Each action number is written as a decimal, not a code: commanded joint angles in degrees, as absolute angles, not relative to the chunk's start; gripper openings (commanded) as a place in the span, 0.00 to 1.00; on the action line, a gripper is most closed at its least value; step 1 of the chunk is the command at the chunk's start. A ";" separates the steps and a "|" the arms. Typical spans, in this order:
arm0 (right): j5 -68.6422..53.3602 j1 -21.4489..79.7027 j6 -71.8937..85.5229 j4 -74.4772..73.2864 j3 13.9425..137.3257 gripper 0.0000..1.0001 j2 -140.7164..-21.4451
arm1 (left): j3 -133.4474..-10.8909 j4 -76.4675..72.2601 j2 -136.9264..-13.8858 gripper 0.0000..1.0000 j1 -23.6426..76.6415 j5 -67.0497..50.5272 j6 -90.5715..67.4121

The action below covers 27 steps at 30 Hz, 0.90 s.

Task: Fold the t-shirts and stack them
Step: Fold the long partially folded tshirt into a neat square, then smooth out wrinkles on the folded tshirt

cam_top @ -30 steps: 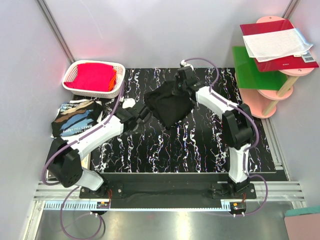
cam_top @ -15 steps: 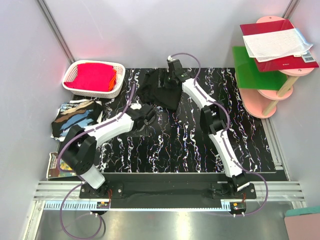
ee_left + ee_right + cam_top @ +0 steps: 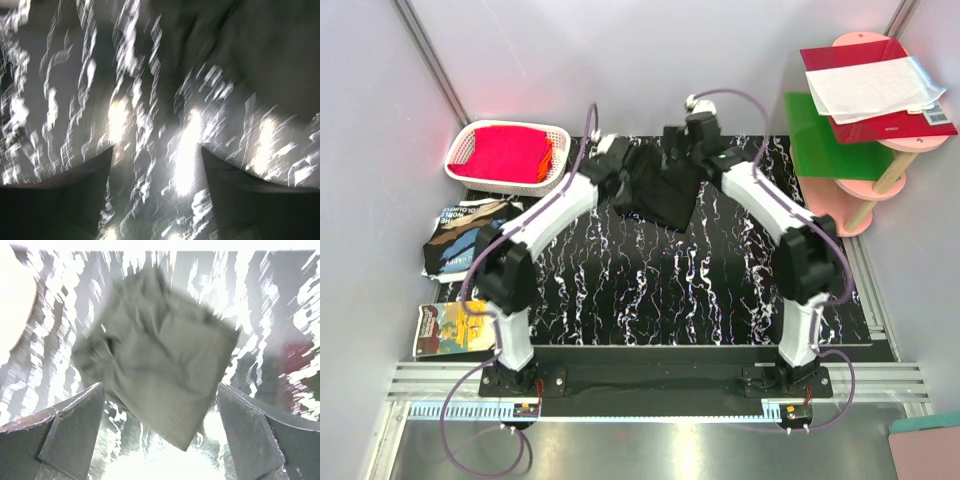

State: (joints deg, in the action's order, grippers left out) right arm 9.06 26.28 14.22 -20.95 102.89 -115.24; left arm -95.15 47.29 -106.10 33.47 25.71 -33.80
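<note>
Nearest, on the left and off the mat (image 3: pixel 650 290), a colourful booklet (image 3: pixel 448 328) lies flat, its right edge hidden by the left arm (image 3: pixel 545 210); farther along that side a printed shirt (image 3: pixel 470 232) lies folded, blue and tan strokes and white lettering facing up; just beyond it stands a white basket (image 3: pixel 558 165) holding red cloth (image 3: pixel 510 152); both arms reach from the near edge to the far part of the mat, the right arm (image 3: pixel 770 205) bending in from the right; there a black shirt (image 3: pixel 660 190) lies rumpled in a rough rectangle on the mat, far of centre, its print hidden; the left gripper (image 3: pixel 156 148) is at the shirt's left edge, its fingers (image 3: pixel 75 200) parted with only marbled mat between them, grasping nothing, the dark cloth showing up and to the right in its blurred wrist view; the right gripper (image 3: pixel 157 388) is over the shirt's far right side, its fingers (image 3: pixel 70 430) spread wide, released, the shirt lying loose on the mat beyond them; whether any finger brushes the cloth I cannot tell; at the far right, off the mat, a pink stand (image 3: pixel 845 215) carries a green sheet (image 3: pixel 820 150) and, higher up, a red folder (image 3: pixel 855 57) with white papers (image 3: pixel 875 90) on top.
</note>
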 commanded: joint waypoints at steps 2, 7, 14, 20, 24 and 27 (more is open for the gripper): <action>15.12 26.10 13.01 -14.15 96.61 1.00 -107.14 | -117.97 47.19 -121.79 0.00 28.57 16.56 -27.77; 13.89 26.02 16.61 -14.50 91.06 1.00 -104.86 | -133.31 47.73 -137.42 0.08 21.20 0.56 -31.28; 12.83 26.02 17.67 -14.15 83.95 1.00 -101.96 | -128.35 34.05 -140.10 0.93 16.88 -18.79 -36.64; 12.57 26.02 18.02 -14.24 81.04 1.00 -101.08 | -123.94 31.73 -141.42 0.00 16.61 -23.36 -40.60; 12.22 26.02 18.63 -14.24 79.54 1.00 -100.81 | -114.72 31.64 -139.58 0.00 17.31 -23.91 -41.14; 11.78 26.02 19.24 -14.24 78.14 1.00 -100.37 | -103.39 30.68 -134.84 0.00 18.72 -21.10 -41.13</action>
State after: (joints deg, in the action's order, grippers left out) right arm 12.40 26.20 17.85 -16.08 79.53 -104.25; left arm -114.96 29.21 -140.53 16.91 -21.58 -40.80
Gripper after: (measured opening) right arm 0.994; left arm 0.013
